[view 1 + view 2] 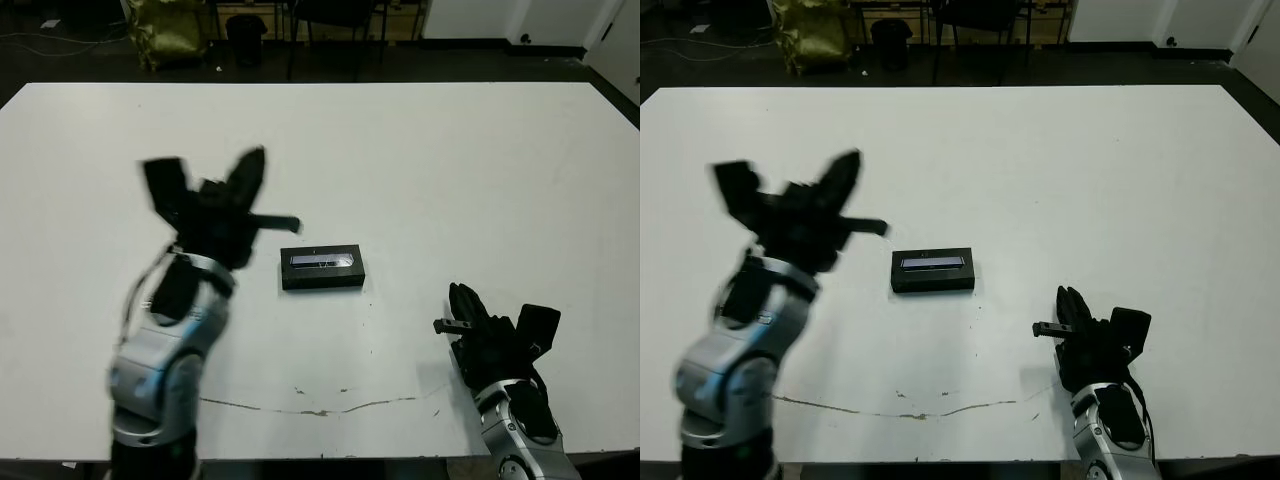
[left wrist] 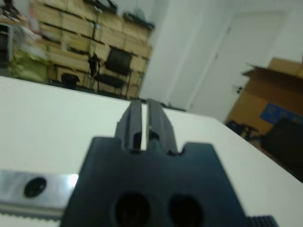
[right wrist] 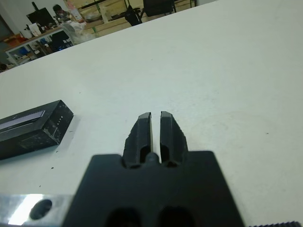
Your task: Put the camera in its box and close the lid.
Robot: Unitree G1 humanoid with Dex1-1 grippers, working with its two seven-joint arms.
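The wide white table (image 1: 420, 160) has much free surface on every side of the small black rectangular box (image 1: 322, 268), which lies near the middle with its flat black lid with a pale grey window strip (image 1: 324, 259) on top. A thin brown crack line (image 1: 320, 408) runs near the front edge. The left gripper (image 1: 205, 185) is raised above the table, left of the box and apart from it, fingers (image 2: 158, 123) pressed together, empty. The right gripper (image 3: 155, 124) rests low near the front right, fingers together, holding nothing.
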